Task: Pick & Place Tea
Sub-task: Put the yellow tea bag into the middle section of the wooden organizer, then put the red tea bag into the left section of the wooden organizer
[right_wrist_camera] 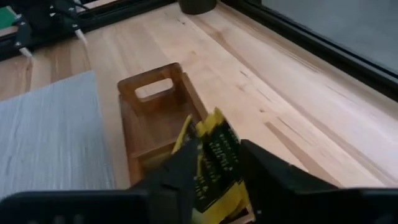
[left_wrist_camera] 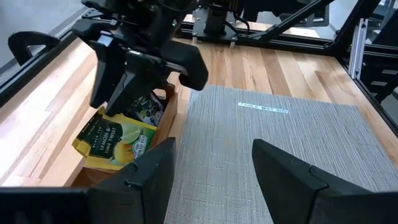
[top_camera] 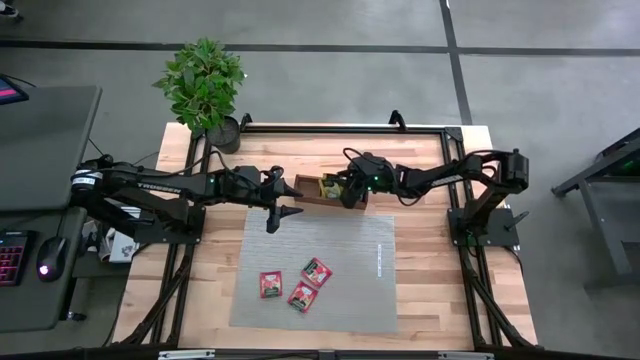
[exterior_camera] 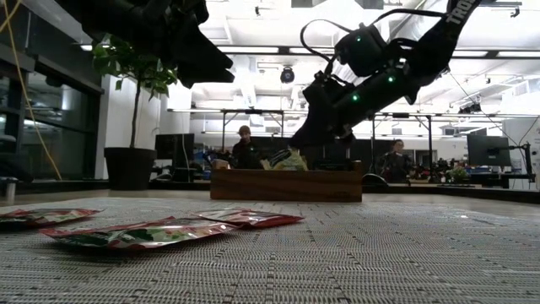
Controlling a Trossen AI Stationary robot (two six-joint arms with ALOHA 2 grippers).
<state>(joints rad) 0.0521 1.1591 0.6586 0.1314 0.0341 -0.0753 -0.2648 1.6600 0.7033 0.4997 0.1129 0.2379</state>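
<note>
Three red tea sachets lie flat on the grey mat, toward its near left. The brown wooden tray stands at the mat's far edge with yellow sachets and a dark one standing in it. My right gripper reaches down into the tray's right part and is opening around a yellow sachet. My left gripper hovers open above the mat's far left corner, just left of the tray, and touches nothing. My right gripper is letting go of the yellow sachet's upper part between its two fingers, coming slanting down from the table's right. The sachet stands tilted, and its lower part sits inside the tray among the other sachets.
A potted plant stands at the table's far left corner. Black frame rails run along the table's edges. The mat's right half is bare, with a small white label. People sit in the room beyond.
</note>
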